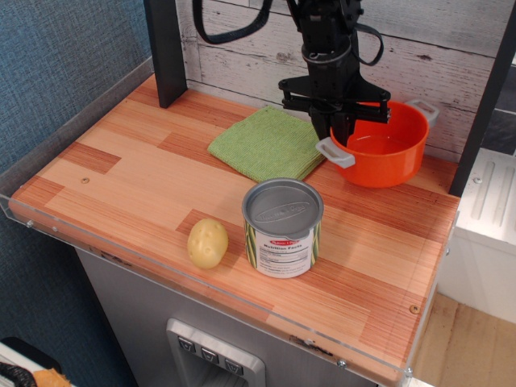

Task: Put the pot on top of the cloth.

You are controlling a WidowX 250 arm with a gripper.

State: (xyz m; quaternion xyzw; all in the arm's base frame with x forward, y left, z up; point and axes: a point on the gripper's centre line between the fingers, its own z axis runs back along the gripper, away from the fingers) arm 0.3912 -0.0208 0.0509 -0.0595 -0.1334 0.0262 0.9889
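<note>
A: What sits on the desk (145,173)?

B: A silver can (283,227) near the front, a potato (208,243) just left of it, and a dark post (166,50) at the back left. None of them lies between the pot (382,146) and the green cloth (269,143).

A: Where is the pot?

B: At the back right, just right of the cloth, its near grey handle over the cloth's right edge. It seems raised a little off the desk.

A: And the arm?

B: It hangs straight down from above, the gripper (340,121) clenched on the pot's left rim.
</note>
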